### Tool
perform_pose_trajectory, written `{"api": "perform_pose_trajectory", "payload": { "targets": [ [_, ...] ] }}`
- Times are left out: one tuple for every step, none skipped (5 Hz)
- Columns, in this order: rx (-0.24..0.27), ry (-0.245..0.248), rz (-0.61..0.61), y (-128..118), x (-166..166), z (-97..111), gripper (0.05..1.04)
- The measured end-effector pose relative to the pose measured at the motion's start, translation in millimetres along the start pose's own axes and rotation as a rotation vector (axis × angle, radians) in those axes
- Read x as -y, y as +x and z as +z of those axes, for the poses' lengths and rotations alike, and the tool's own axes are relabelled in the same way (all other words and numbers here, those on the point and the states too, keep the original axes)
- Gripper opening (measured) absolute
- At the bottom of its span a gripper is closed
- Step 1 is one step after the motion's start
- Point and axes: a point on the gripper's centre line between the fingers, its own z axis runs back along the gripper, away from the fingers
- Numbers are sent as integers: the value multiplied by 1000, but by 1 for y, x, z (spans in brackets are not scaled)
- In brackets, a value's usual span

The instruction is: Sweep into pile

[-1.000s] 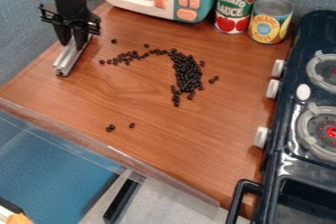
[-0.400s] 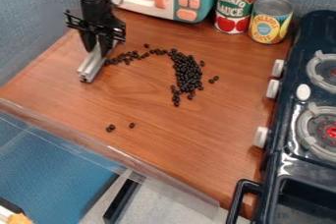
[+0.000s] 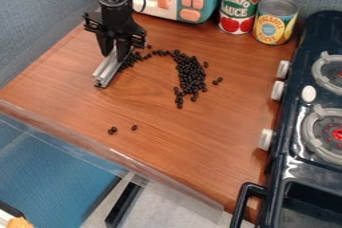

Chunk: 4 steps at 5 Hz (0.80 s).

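Black gripper (image 3: 119,52) clamped on a silver bar (image 3: 107,70).
The bar juts from between its fingers, beside the nearest black beans (image 3: 191,74); most lie apart, toward the stove (image 3: 284,122).

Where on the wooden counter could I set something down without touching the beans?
The widest bare patch of counter runs from the main bean heap to the front edge, bordered by the stove and loose beans. It's crowded where the gripper holds the metal bar against the bean trail.

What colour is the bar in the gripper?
Silvery grey metal, seen in the camera view.
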Motion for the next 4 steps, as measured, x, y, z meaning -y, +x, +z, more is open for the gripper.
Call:
{"api": "perform_pose_trajectory", "payload": {
  "targets": [
    [9,12,-9,1,7,0,336],
    [22,11,-24,6,22,1,336],
    [28,-16,-57,11,47,4,336],
    [20,-52,-53,12,65,7,336]
  ]
}}
